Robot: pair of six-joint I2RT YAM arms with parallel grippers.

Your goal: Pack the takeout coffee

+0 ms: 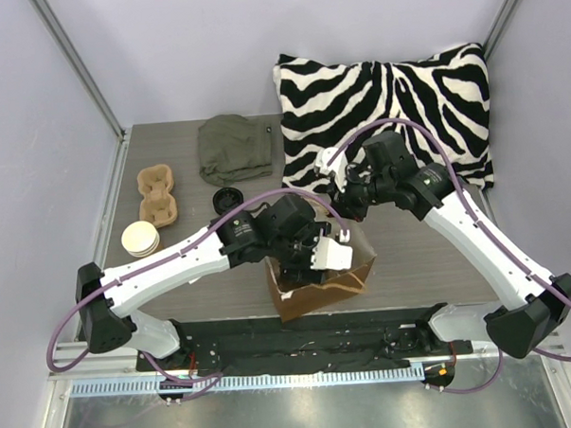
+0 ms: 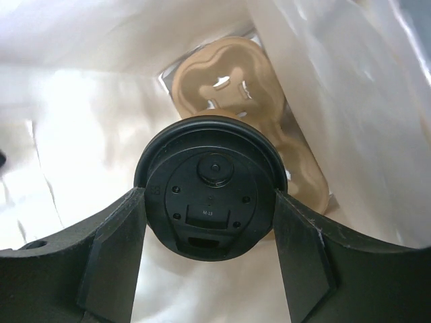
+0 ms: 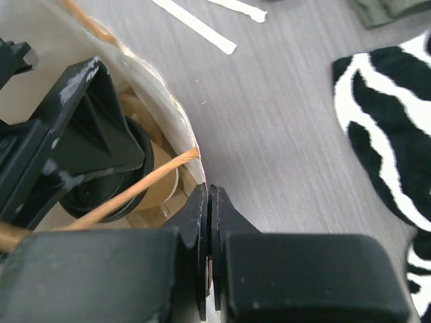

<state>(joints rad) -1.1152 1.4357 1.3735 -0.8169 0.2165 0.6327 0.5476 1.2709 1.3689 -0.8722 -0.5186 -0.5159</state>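
Observation:
In the left wrist view my left gripper (image 2: 209, 202) is shut on the takeout coffee; its black lid (image 2: 210, 183) fills the gap between the fingers and hides the cup body. It hangs inside the brown paper bag (image 1: 319, 281), above a tan two-hole carrier (image 2: 232, 74) lying at the bag's bottom. In the top view the left gripper (image 1: 311, 255) reaches down into the bag mouth. My right gripper (image 3: 210, 192) is shut on the bag's rim (image 3: 180, 128), at the far side of the bag in the top view (image 1: 347, 209).
A second tan carrier (image 1: 157, 194), a stack of pale lids (image 1: 140, 239) and a loose black lid (image 1: 227, 199) lie at the left. An olive cloth (image 1: 233, 148) and a zebra pillow (image 1: 385, 96) are at the back. The bag's paper handle (image 3: 135, 188) crosses the opening.

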